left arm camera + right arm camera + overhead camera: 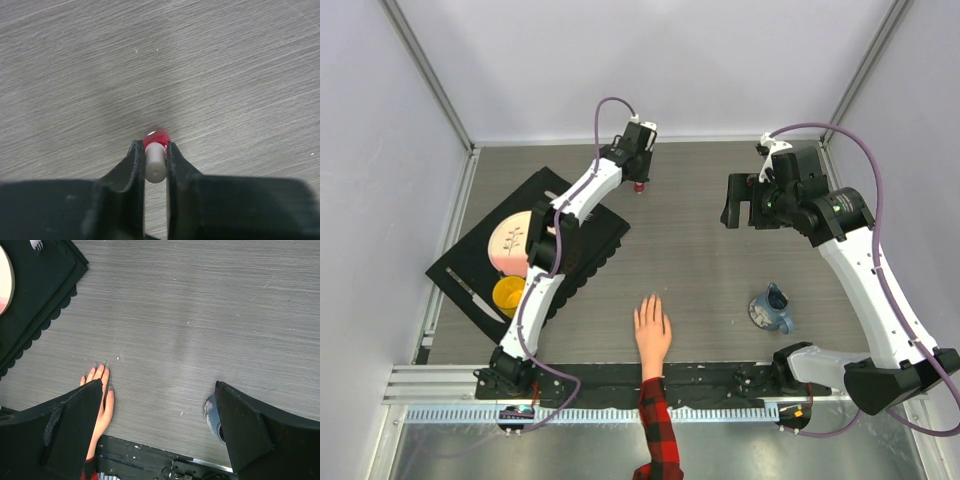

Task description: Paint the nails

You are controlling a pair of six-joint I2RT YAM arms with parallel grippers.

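The left gripper (155, 150) is pinching the white cap (155, 164) of a red bottle (157, 136); the right gripper (160, 387) is hanging spread, apart from the nails (102, 366).

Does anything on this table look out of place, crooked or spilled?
Only the black scalloped placemat on the left stands out: it lies at an angle to the edges of the grey wood-grain table. Nothing looks spilled or broken.

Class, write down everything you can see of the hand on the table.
The hand looks pale and skin-coloured. It lies flat, palm down, fingers slightly spread and pointing toward the back, near the table's front edge. A red-and-black plaid sleeve covers the wrist. Only the table touches it.
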